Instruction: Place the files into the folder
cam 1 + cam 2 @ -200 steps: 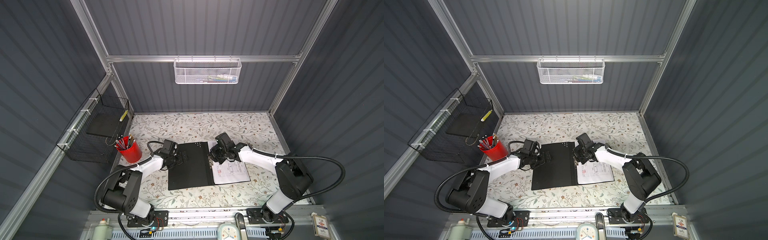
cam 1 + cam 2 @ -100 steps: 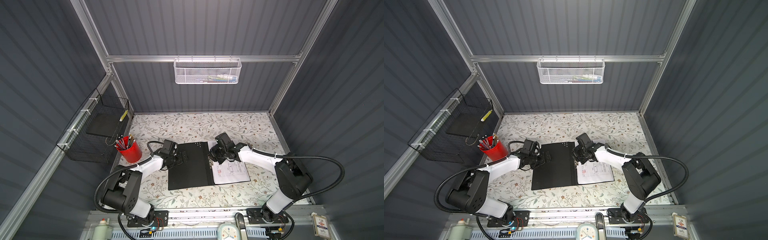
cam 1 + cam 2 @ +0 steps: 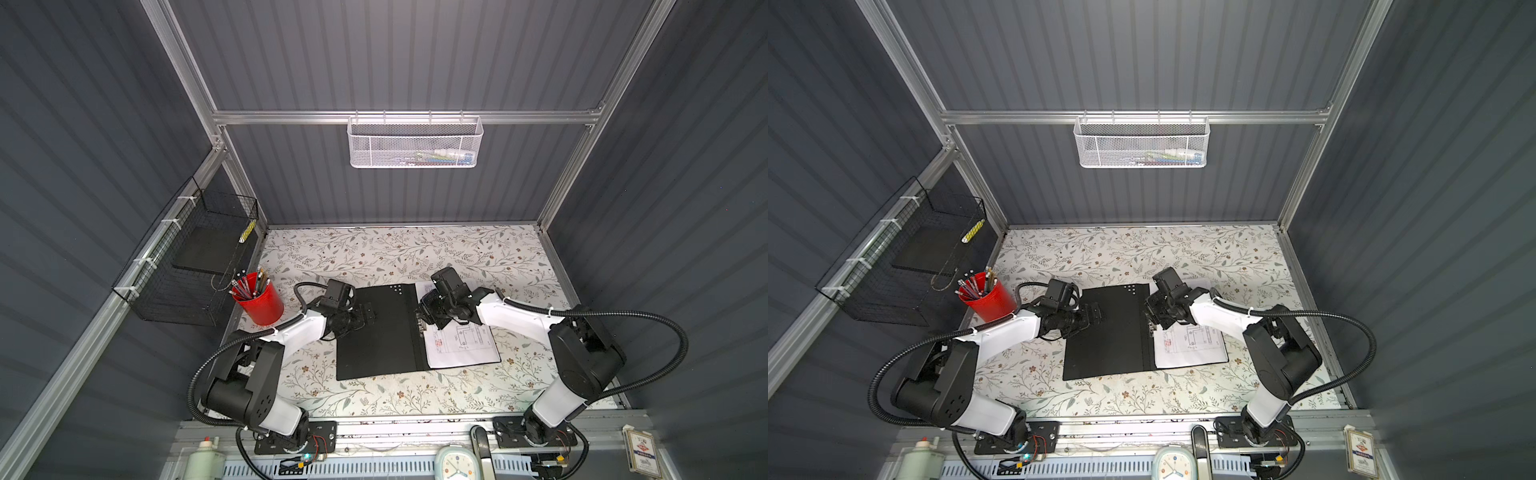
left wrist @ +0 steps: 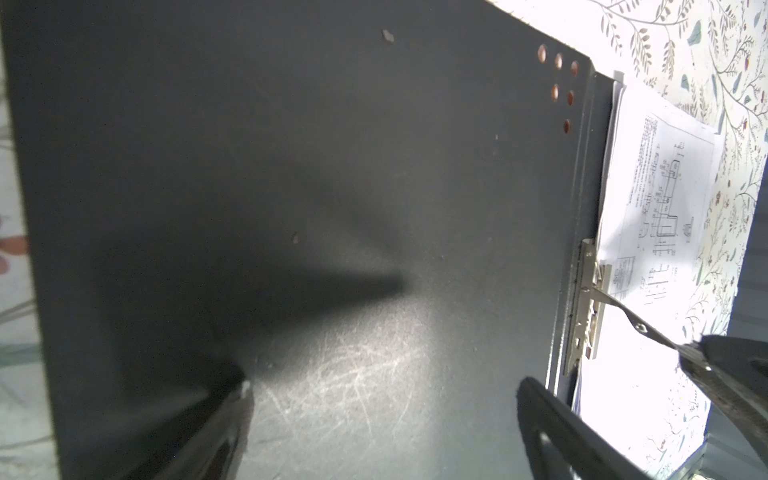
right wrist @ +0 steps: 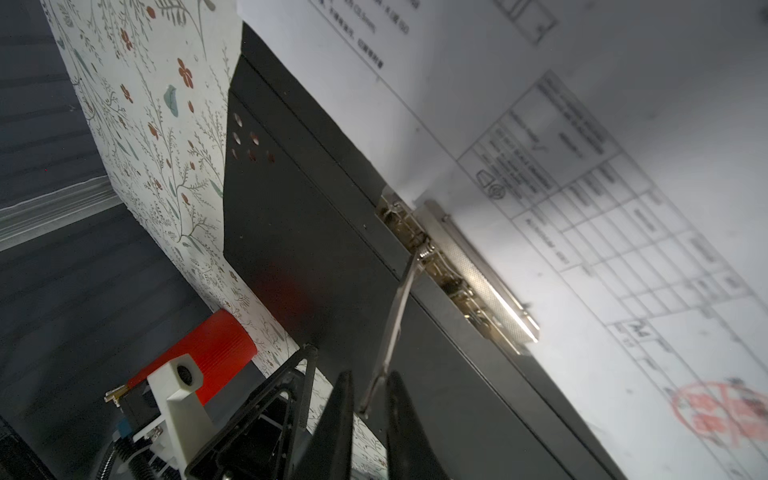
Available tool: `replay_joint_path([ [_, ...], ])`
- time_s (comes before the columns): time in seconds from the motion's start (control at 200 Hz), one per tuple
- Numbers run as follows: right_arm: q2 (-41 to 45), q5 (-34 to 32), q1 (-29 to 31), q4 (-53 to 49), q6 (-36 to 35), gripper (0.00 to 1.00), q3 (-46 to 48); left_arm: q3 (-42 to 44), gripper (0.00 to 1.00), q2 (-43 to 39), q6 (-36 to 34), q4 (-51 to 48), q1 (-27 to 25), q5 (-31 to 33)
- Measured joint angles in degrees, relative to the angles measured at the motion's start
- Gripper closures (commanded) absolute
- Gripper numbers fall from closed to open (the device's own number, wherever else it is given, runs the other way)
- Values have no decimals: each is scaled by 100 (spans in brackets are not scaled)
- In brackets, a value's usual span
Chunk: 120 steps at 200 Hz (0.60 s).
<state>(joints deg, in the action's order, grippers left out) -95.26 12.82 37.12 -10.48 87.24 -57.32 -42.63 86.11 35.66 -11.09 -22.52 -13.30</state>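
table (image 3: 374, 249): floral-patterned top; carries every item below except the two baskets.
black wire basket (image 3: 187, 270): fixed to the left wall rail, above table level.
white mesh basket (image 3: 415, 141): hung on the back rail.
folder (image 3: 382, 332): lies open and flat at table centre, black inside facing up, spine running front to back.
files (image 3: 461, 345): stacked on the folder's right inner half, printed side up; inner edge at the spine clip (image 5: 478, 282).
left gripper (image 4: 384, 386): fingers spread wide with nothing between them; positioned low over the folder's left inner cover. Contact with the cover cannot be determined.
right gripper (image 5: 369, 386): fingers nearly closed, pinching the tip of the clip lever (image 5: 395, 316) above the spine.
red pencil cup (image 3: 262, 303): upright, left of the folder, beside the left arm; holds pencils.
spine clip: metal, mounted just right of the spine; pressure bar sits over the files' inner edge.
clip lever: raised at an angle from the spine clip, not lying flat.
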Motion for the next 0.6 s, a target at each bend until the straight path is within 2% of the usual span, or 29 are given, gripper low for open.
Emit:
replay_joint_path([
  [0.6, 11, 66, -33, 142, 103, 82, 203, 0, 0, 0, 7, 0, 0, 0],
])
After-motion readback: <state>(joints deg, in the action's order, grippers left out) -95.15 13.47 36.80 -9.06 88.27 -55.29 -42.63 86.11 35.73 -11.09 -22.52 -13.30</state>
